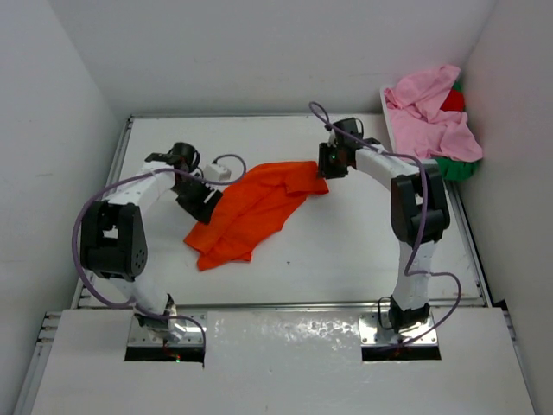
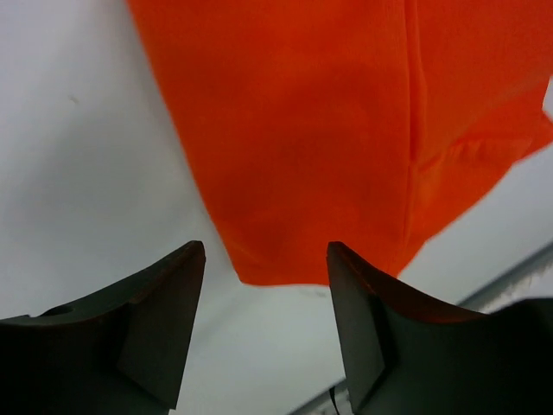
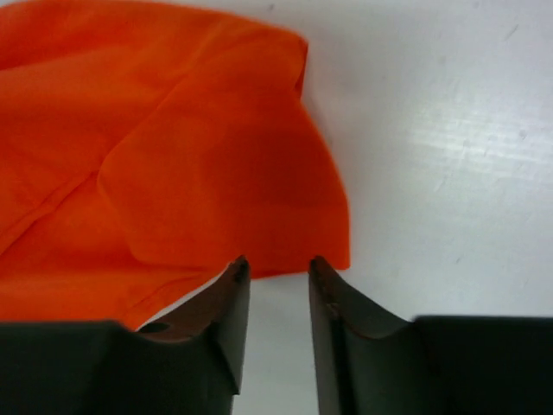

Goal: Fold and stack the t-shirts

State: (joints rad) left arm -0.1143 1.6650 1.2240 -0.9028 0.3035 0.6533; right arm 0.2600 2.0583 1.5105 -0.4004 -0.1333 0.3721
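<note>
One crumpled orange t-shirt (image 1: pixel 255 212) lies spread between the released left gripper (image 2: pixel 264 252) and released right gripper (image 3: pixel 278 262).

Bright, even overhead light; faint shadows; glare on glossy front panel (image 1: pixel 285 341); wrist views soft, orange t-shirt (image 2: pixel 328 130) oversaturated.

The pink t-shirt (image 1: pixel 432 117) covers most of the white mesh basket (image 1: pixel 389 117). Only a sliver of the red t-shirt (image 1: pixel 452 99) and a bit of the green t-shirt (image 1: pixel 454 168) show beneath it. Both wrist views cut the orange t-shirt (image 2: pixel 346 130) off at their edges.
</note>
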